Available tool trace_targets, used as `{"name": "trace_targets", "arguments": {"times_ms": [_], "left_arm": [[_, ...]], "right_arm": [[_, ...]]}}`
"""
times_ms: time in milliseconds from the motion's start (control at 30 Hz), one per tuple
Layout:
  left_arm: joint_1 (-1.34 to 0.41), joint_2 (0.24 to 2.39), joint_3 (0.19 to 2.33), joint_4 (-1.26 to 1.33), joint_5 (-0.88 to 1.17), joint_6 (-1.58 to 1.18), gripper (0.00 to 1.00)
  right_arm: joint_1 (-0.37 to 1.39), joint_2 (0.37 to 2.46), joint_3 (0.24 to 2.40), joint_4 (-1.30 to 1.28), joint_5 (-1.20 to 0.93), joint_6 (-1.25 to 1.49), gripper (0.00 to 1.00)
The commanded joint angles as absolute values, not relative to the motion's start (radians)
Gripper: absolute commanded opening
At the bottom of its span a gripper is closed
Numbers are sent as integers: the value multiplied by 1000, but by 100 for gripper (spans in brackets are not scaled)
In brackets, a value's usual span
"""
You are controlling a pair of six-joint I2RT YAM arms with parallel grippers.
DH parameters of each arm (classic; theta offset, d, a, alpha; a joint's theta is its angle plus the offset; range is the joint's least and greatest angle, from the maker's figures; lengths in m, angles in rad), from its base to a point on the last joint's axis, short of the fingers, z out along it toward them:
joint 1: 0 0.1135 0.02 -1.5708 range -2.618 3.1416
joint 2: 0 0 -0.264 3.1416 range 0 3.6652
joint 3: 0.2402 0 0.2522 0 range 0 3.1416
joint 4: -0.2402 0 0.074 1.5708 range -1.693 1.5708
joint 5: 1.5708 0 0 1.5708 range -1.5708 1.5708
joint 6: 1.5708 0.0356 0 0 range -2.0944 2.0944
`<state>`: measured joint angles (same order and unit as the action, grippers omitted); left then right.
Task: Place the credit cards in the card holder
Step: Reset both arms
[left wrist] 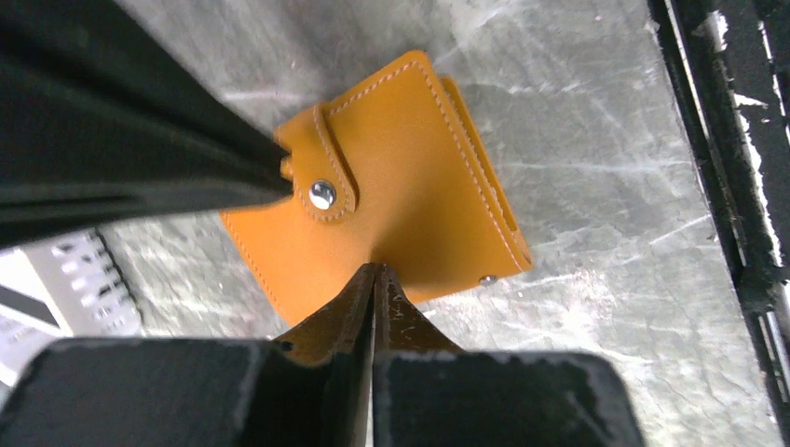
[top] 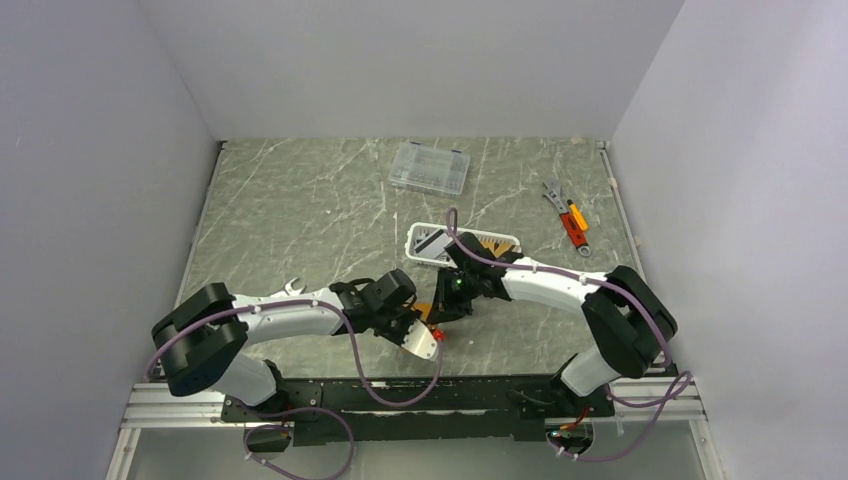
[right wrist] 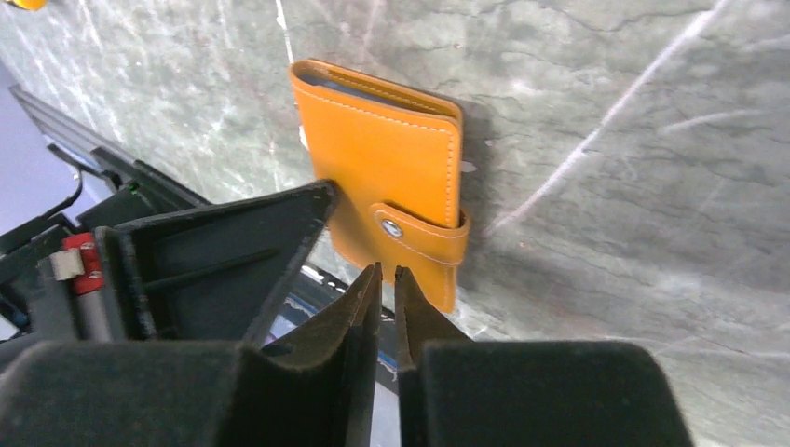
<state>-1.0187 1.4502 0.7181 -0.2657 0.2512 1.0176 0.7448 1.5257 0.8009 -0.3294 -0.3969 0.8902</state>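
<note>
Card holder (left wrist: 410, 177) snapped shut (wrist views) | left fingers (left wrist: 343, 315) together | right fingers (right wrist: 352, 317) nearly so

Marble table (top: 300, 210) — card holder (left wrist: 419, 186), basket (top: 415, 245), clear box (top: 429, 167), tool (top: 566, 215)

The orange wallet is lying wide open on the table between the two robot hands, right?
Not quite. The orange wallet does lie on the table between the two robot hands, but it is folded shut, not wide open. The left wrist view shows its strap with the silver button wrapped over the closed cover.
</note>
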Motion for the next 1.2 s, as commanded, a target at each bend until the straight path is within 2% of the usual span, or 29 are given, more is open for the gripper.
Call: {"name": "trace_targets", "arguments": {"times_ms": [0,67,100,133,200,233,367,567,700,767,900,1000,1167], "left_arm": [[-1003,1382,772,-345,198,945,14],[-978,1348,818,-399,214,913,19],[-957,1329,841,-427,229,896,26],[-934,1309,862,-452,241,878,43],[-872,1262,904,-510,269,850,90],[-838,1239,926,-536,284,838,98],[-676,1141,992,-614,328,803,99],[-374,1030,948,-539,368,637,100],[-201,1069,850,-376,294,471,99],[-96,1135,853,-350,376,413,99],[121,1231,812,-213,570,270,99],[167,1211,670,62,617,198,99],[167,1131,380,535,608,148,99]], "right_arm": [[742,1463,817,-388,-323,850,17],[740,1421,832,-417,-289,833,25],[737,1403,843,-434,-272,821,29],[730,1382,856,-456,-254,809,33],[715,1334,885,-497,-216,784,46],[706,1310,900,-520,-189,767,55],[608,1209,980,-631,-48,692,73],[343,1033,976,-683,334,580,79],[224,907,744,-363,530,432,82],[214,865,616,-206,654,378,85],[186,851,439,42,822,317,84],[154,857,351,179,911,336,84],[105,925,272,386,903,346,86]]}}
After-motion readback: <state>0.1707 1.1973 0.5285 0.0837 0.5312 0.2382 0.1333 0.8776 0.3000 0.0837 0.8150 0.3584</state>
